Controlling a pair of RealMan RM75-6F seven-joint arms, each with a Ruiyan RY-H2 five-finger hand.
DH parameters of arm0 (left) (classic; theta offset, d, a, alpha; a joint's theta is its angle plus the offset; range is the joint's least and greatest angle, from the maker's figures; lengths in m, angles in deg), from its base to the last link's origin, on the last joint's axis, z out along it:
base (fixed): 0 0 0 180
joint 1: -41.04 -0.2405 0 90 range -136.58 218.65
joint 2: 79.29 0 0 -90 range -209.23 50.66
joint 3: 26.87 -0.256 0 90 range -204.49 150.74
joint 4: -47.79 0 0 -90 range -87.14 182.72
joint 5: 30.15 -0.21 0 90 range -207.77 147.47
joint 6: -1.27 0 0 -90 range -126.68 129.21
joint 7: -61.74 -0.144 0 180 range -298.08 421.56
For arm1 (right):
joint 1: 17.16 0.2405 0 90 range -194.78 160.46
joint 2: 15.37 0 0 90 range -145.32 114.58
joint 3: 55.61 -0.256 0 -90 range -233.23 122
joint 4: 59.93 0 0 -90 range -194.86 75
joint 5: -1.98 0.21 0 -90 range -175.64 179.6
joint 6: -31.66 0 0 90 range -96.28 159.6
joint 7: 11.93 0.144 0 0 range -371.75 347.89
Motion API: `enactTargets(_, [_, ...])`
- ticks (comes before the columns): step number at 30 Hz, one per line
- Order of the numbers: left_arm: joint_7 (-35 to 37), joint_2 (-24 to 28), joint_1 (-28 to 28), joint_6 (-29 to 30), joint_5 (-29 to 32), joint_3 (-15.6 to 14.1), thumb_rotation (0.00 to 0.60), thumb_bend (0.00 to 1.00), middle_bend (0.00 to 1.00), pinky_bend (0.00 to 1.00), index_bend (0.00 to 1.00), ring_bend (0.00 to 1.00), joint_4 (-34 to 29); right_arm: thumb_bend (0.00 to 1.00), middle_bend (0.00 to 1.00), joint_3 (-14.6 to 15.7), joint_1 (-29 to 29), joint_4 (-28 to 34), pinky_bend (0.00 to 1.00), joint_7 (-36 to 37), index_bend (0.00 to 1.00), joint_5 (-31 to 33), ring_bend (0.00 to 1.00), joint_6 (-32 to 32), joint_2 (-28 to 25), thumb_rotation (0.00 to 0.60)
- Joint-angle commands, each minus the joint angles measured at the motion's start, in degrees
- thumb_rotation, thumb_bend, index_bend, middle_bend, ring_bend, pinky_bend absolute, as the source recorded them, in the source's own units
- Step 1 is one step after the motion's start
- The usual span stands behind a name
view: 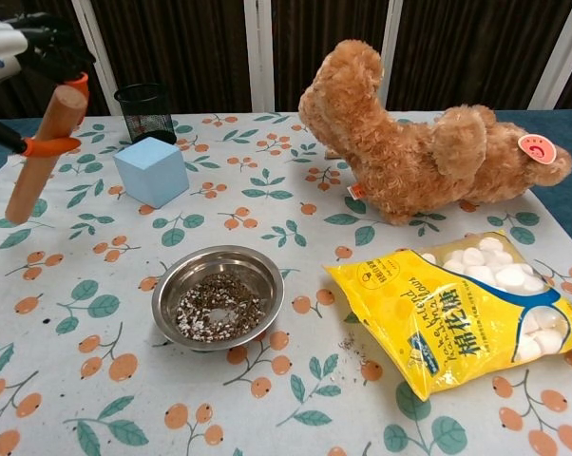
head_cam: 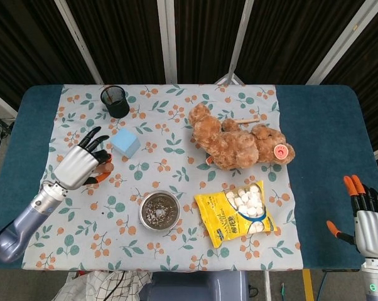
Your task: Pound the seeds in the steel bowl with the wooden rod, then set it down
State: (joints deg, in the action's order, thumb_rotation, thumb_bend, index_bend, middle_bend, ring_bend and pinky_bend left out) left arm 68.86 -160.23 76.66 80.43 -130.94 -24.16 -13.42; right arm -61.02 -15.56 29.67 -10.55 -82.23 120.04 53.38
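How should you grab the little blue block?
Probably from above, fingers on two opposite flat sides of the blue block. It sits flat on the table, its top face bare and open space around it. The black mesh cup stands behind it, so coming down from overhead looks easiest.

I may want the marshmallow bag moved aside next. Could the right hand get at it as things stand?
Probably yes. The right hand is open and holds nothing, and bare blue table lies between it and the marshmallow bag. Whether the arm reaches that far I cannot tell.
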Motion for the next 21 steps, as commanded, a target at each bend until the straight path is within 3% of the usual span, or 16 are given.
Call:
enactTargets(1, [0.6,0.2,-1.1,-0.2,-1.1,-2.5,0.6,0.92,0.63,0.05,0.6,0.17,4.6,0.23,0.0,0.1,-0.2,-0.2,0.0,0.2,0.0,-0.1,0.0,0.2,0.1,0.6])
enactTargets(10, [2.0,-2.2,-1.9,-0.2,-1.7,-4.9,0.6,0.91,0.63,0.05,0.59,0.17,11.8,0.23,0.0,0.3,-0.4,-0.6,0.0,0.2,0.0,-0.2,0.0,0.3,0.5,0.6])
enactTargets(18, [2.5,-5.4,-2.6,-1.2,-0.5,-5.2,0.6,0.82,0.54,0.05,0.52,0.17,13.7,0.23,0.0,0.4,-0.6,-0.9,0.0,0.4,0.0,-0.2,0.0,0.5,0.7,0.6])
enactTargets(21, [2.2,-6.2,-2.7,-1.6,0.5,-4.8,0.6,0.75,0.49,0.05,0.46,0.17,13.6,0.23,0.0,0.3,-0.5,-0.9,0.0,0.4,0.0,-0.2,0.0,0.5,0.7,0.6])
